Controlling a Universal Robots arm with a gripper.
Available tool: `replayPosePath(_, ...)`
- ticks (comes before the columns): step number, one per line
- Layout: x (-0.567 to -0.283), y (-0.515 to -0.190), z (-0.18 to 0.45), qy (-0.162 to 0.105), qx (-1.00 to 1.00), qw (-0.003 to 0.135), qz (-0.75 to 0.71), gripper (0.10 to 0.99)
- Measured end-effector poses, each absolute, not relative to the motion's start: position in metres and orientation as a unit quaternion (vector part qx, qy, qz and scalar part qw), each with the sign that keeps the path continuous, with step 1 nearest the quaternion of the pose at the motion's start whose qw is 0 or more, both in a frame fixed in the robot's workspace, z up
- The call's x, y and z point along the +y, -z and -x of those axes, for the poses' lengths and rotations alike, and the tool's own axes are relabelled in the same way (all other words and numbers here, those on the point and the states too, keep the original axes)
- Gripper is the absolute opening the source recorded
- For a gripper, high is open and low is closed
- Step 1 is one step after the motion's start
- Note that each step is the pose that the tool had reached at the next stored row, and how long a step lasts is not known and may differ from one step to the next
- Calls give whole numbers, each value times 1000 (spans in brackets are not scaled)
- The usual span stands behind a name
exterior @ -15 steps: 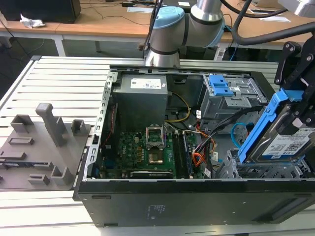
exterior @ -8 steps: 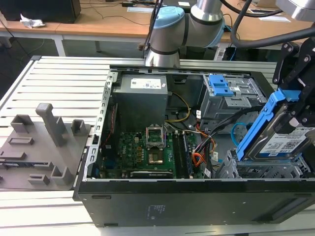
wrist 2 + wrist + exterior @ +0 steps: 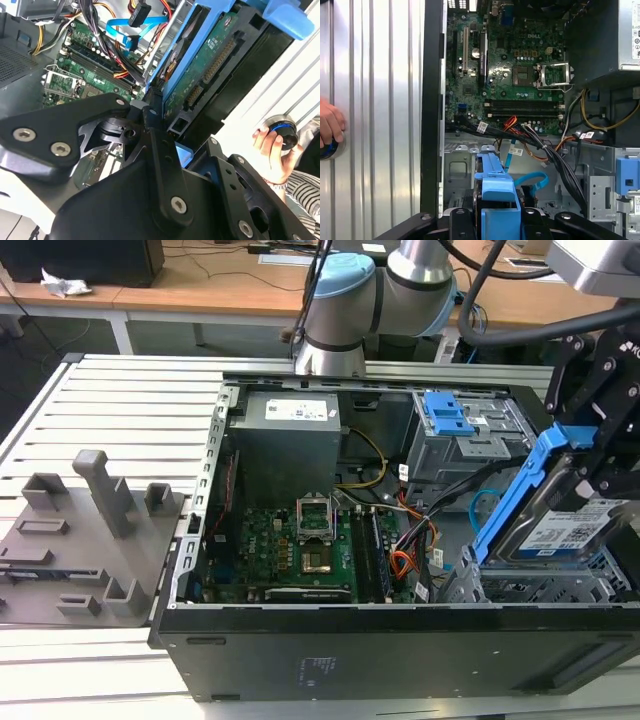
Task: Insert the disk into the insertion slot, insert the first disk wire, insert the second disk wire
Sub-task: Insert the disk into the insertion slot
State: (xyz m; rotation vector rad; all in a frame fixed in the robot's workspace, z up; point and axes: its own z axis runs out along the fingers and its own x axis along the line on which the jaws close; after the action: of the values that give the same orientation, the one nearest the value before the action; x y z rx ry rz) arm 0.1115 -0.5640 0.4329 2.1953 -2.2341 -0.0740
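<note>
The claw (image 3: 590,445) is pinching the disk (image 3: 560,525) by the upper end of its blue carrier. In the first wrist view the black fingers (image 3: 460,225) sit tight on either side of the blue frame, though the tips are cut off by the picture's edge.

The disk hangs tilted at the exterior view's right. Its lower end is down at the top of the insertion slot (image 3: 530,588) and its upper end is raised towards the claw. Whether that lower edge touches the perforated metal or only hovers over it cannot be told. The slot's bay is mostly hidden behind the disk and cut off at the frame's edge.

The slot sits in a corner of the open computer case (image 3: 400,655), which lies on the slatted metal table (image 3: 120,410). Loose cables (image 3: 545,150) run between the motherboard (image 3: 290,540) and the slot.

In the second wrist view the disk's green circuit board faces the camera. Beyond the case a person's hand (image 3: 272,152) rests on a round blue-and-black object (image 3: 281,131), which the fingers partly cover.
</note>
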Motion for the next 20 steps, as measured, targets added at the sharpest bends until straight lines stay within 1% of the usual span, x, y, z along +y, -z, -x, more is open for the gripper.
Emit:
replayPosePath(11,-564,-416,-111,24,-713,4,-701,365)
replayPosePath(20,-564,-409,-111,24,-713,4,-701,365)
